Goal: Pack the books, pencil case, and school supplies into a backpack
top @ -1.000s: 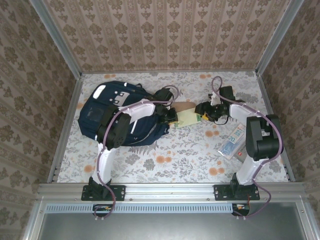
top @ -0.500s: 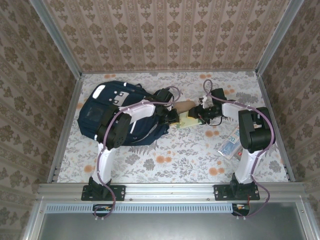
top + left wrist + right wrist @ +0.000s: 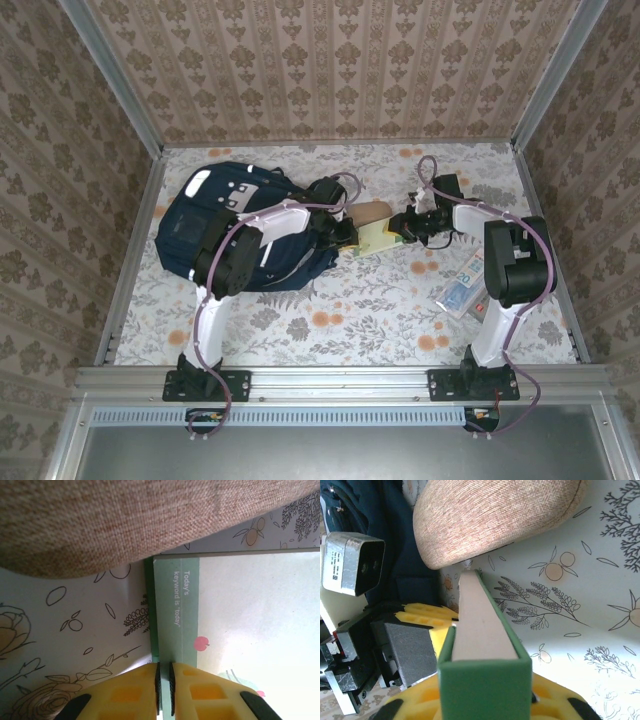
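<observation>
Table (image 3: 330, 325): flowered cloth; everything I need lies on it.
Backpack (image 3: 183, 232): lying on the left side of the table, where it was a second ago. My left arm reaches across it. I can't see from above how wide its mouth gapes.
Blue pack (image 3: 465, 285): flat on the right, near my right arm's elbow, untouched and well apart from the backpack.
Tan case (image 3: 370, 213): just beyond the green book and touching or nearly touching it. It hasn't moved and nothing holds it.
Green book (image 3: 376, 237): between my two grippers, just right of the backpack, not yet inside.
Left gripper (image 3: 347, 238): fingers almost together at the book's left end. In the wrist view the book's dark edge runs into the slit between them, so I read it as pinched there, as before.
Right gripper (image 3: 403, 228): this is what changed. Its jaws stood about half apart a second ago, and now they are clamped on the book's right end.
Meaning: I now hold the book at both ends. I judge the next move is to lift it and steer it left into the backpack, taking care not to drag the tan case along.
</observation>
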`<state>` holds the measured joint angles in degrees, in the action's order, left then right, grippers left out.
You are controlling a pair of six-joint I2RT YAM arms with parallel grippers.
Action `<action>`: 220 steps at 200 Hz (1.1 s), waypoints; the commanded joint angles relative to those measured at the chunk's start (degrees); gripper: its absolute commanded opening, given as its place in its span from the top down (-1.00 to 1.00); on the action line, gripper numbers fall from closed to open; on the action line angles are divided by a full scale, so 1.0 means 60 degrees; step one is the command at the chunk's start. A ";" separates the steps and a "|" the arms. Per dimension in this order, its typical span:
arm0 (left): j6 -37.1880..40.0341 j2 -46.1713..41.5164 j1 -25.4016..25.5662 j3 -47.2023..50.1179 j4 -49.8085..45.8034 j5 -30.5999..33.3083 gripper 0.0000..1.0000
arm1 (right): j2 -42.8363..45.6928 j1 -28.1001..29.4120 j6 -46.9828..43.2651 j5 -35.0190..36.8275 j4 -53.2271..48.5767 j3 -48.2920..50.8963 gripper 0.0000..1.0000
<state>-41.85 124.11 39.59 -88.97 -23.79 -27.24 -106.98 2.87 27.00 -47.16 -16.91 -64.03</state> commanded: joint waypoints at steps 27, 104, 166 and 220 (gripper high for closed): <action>0.0636 -0.0982 -0.0047 -0.0757 -0.0886 0.0028 0.26 | 0.1139 -0.0034 0.0473 0.0125 0.0407 0.0350 1.00; 0.2924 -0.2602 -0.0572 -0.1906 -0.3335 0.1540 0.15 | 0.2365 -0.0085 0.0713 0.0257 0.0384 0.0717 1.00; 0.4816 -0.2219 -0.0813 -0.1483 -0.4961 0.5725 0.19 | 0.2591 -0.0073 0.1089 -0.0051 0.0885 0.0938 1.00; 0.4931 -0.1614 -0.0729 -0.0979 -0.4893 0.6306 0.18 | 0.2506 -0.0083 0.0995 -0.0161 0.0838 0.0943 1.00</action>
<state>-14.59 112.90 34.52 -95.66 -50.89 6.20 -93.80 2.61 32.84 -45.45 -13.41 -58.70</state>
